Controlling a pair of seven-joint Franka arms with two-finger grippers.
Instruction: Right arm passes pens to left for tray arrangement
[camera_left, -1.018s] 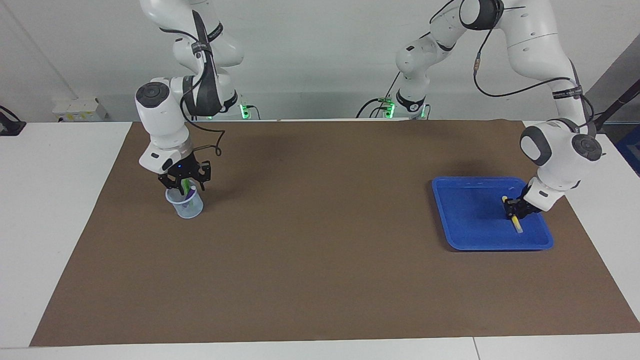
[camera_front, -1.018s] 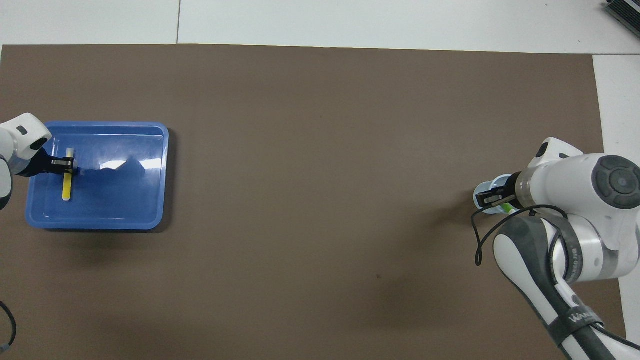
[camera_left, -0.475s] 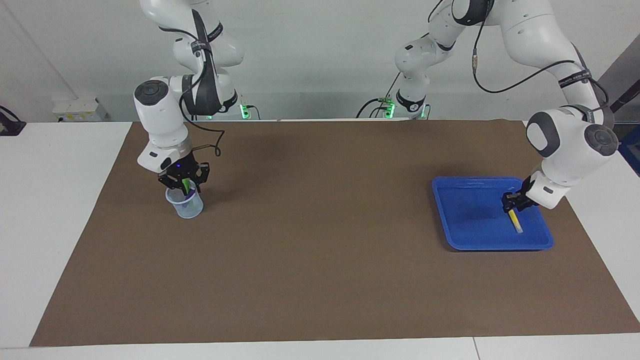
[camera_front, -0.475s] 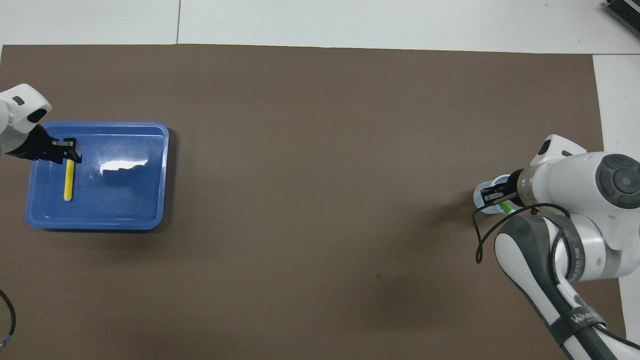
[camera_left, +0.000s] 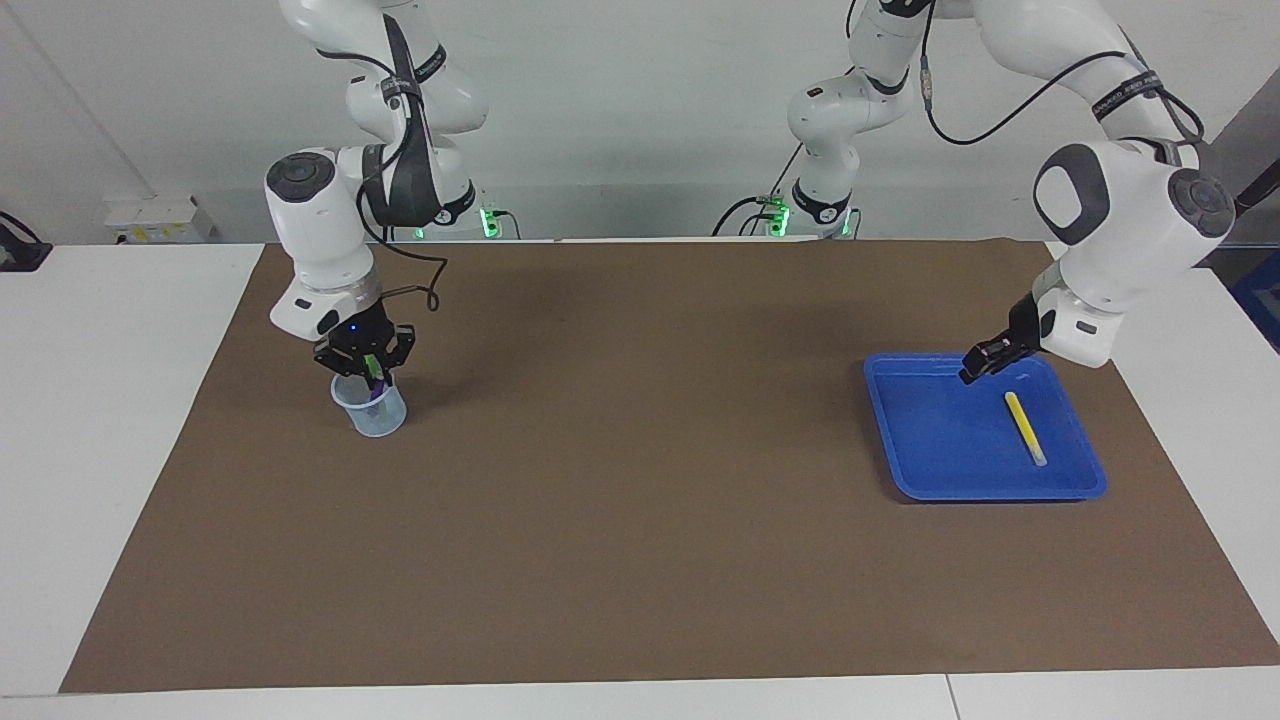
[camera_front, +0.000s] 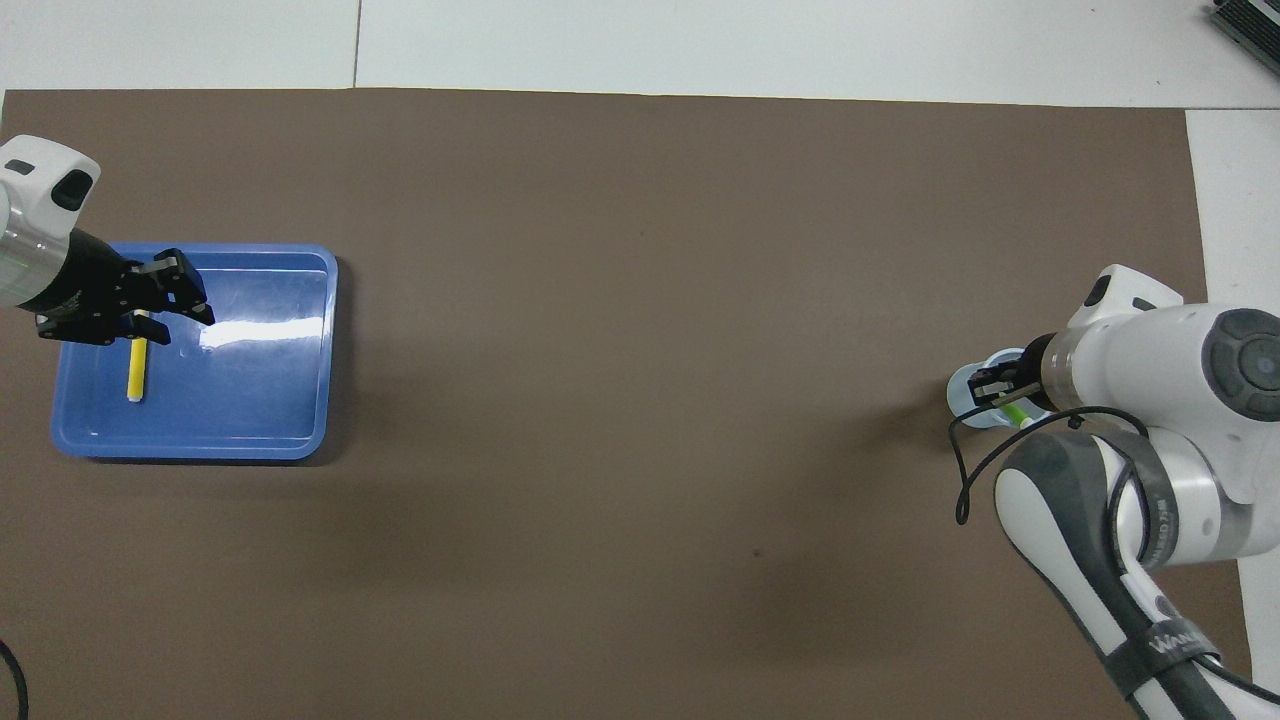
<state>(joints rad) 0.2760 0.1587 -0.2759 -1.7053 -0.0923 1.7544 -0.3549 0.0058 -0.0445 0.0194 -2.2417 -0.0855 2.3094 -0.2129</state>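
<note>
One of three pens was placed; two were left to move.

Toward the right arm's end of the bench (camera_left: 640, 560), the small translucent cup (camera_left: 370, 410) held the purple pen (camera_left: 376, 398) and the green pen (camera_left: 372, 368), both upright. The right pincer (camera_left: 366, 366) was down at the cup's mouth, closing on a pen; the green one looked like its pick, though the grip point was partly hidden by the fingers. In the overhead view the right pincer (camera_front: 995, 385) sat over the cup (camera_front: 965, 392) with the green pen (camera_front: 1015, 412) poking out beside it.

Middle of the bench: nothing yet in transit, no handover under way.

Toward the left arm's end, the blue tray (camera_left: 930, 450) held the yellow pen (camera_left: 1025, 427), lying flat and free. The left pincer (camera_left: 980, 362) was up over the tray's robot-side rim, clear of the pen, holding nothing; its fingers were parted.

Remaining, as judged: lift the second pen, pass it across, lay it in the tray, then do the same for the third.
</note>
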